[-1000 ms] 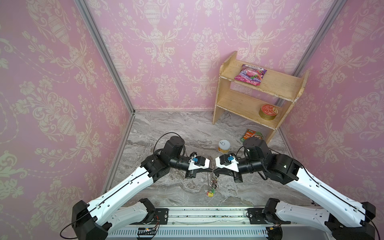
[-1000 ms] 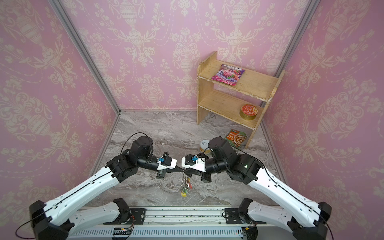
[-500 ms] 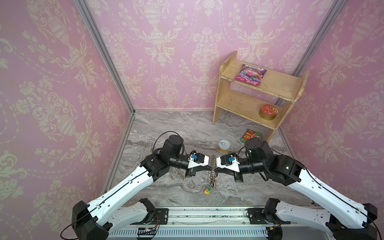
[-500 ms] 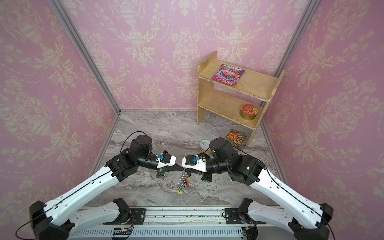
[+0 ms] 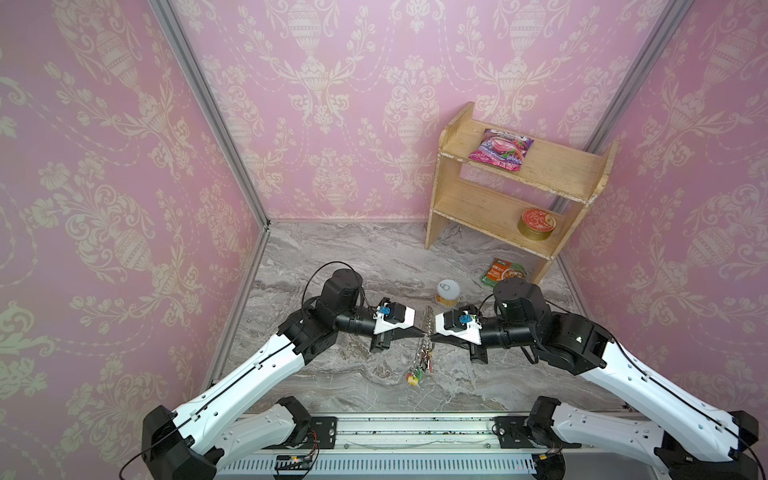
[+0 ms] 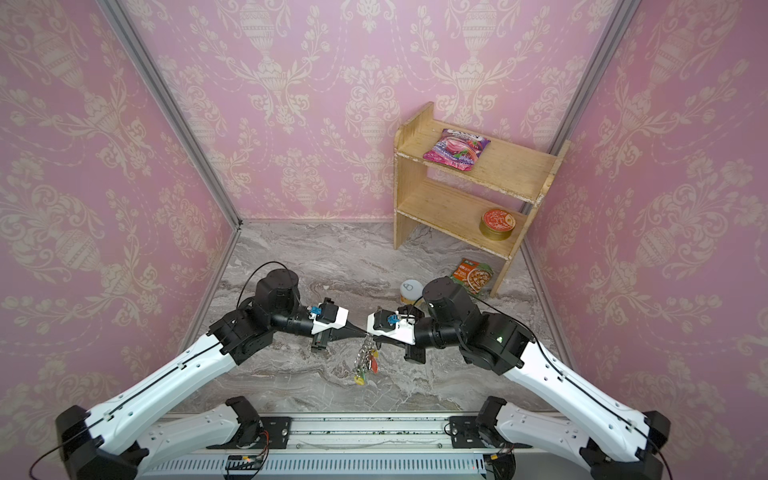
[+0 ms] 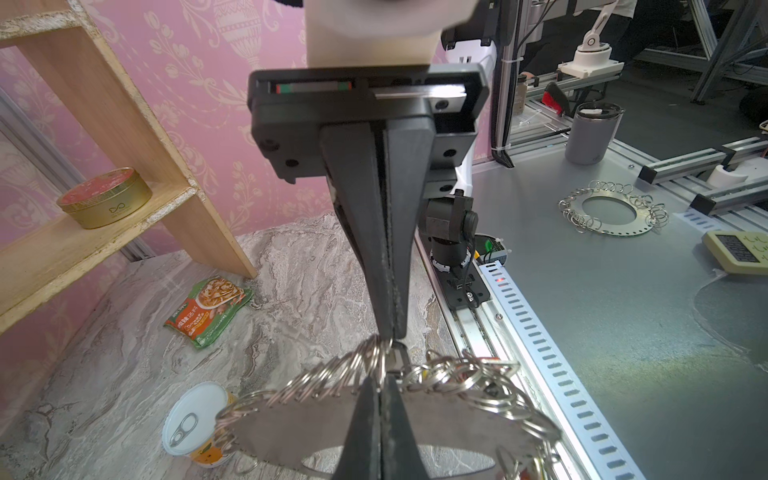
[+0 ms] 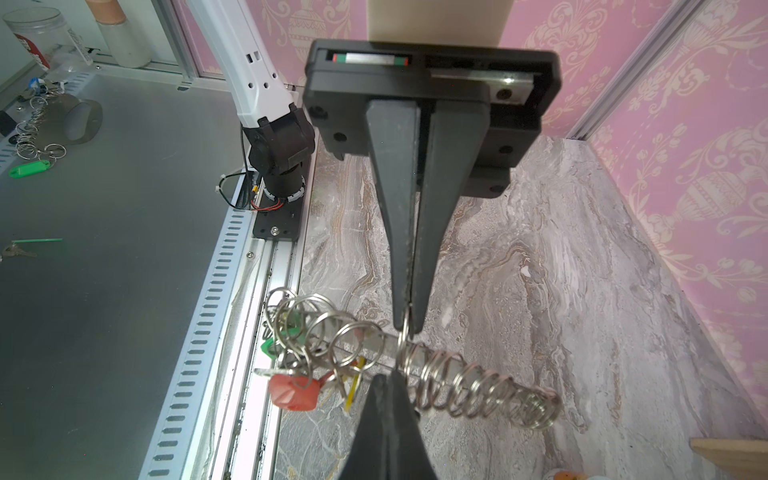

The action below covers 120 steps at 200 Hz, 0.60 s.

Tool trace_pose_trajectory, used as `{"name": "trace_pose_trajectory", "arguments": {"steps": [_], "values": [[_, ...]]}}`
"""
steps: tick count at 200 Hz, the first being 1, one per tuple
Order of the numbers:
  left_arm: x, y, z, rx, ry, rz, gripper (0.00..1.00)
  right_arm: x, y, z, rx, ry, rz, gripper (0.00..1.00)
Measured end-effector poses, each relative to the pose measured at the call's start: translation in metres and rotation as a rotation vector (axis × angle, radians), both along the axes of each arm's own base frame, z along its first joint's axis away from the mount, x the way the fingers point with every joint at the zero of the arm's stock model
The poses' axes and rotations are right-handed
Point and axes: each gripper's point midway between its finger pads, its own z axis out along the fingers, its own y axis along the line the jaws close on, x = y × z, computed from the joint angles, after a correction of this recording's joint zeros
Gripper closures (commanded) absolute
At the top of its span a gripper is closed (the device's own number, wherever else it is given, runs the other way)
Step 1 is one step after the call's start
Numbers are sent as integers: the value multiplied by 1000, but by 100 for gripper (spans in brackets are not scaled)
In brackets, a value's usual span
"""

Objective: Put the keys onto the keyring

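The keyring hangs mid-scene, left gripper and right gripper each pinched tight on it; the far-right tin bears an infinity mark; other print unreadable.

A robotics lab dressed as a mock room. Around the wooden shelf stand pink wallpaper panels joined by bare aluminium posts, on a marble-print floor. Across the arms' mounting rail from the shelf lies a grey metal workbench with aluminium extrusion frames, a tumbler and a digital timer.
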Motion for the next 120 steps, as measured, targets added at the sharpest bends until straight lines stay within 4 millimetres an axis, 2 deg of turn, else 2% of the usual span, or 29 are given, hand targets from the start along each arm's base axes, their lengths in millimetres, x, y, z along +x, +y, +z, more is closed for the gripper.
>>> {"name": "trace_pose_trajectory", "arguments": {"steps": [120], "values": [[2,3,-5,-33,-16,18,100,5,5,-8,-6,41,-23,100]]}}
